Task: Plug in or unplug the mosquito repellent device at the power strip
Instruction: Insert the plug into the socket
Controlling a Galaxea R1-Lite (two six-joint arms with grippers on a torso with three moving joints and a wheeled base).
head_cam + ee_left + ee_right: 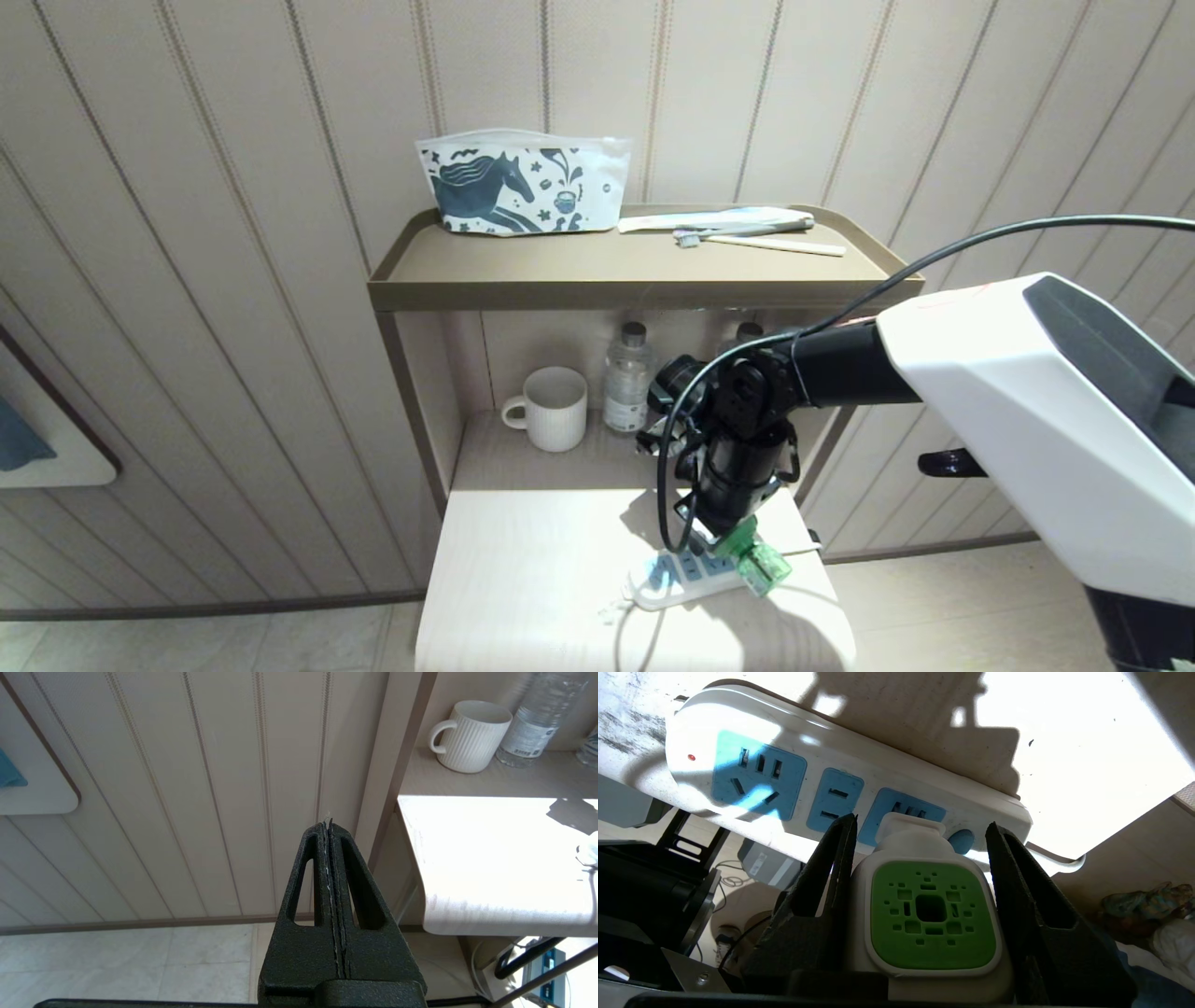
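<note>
The mosquito repellent device (pixel 931 914), a white head with a bright green perforated face, sits between the fingers of my right gripper (pixel 920 821), which is shut on its sides. Its plug end meets the outlet group at one end of the white power strip (pixel 878 765), beside a round blue button. In the head view the power strip (pixel 677 574) lies near the front right of the pale table (pixel 523 579). The device (pixel 758 560) stands at the strip's right end under my right gripper (pixel 738 539), which points down. My left gripper (pixel 328 822) is shut and empty, parked left of the table.
A white ribbed mug (pixel 553 408) and a clear water bottle (pixel 627 378) stand in the recess behind the table. The brown shelf (pixel 616 280) above carries a horse-print pouch (pixel 518 191) and a toothbrush (pixel 761 243). The strip's other two outlet groups are free.
</note>
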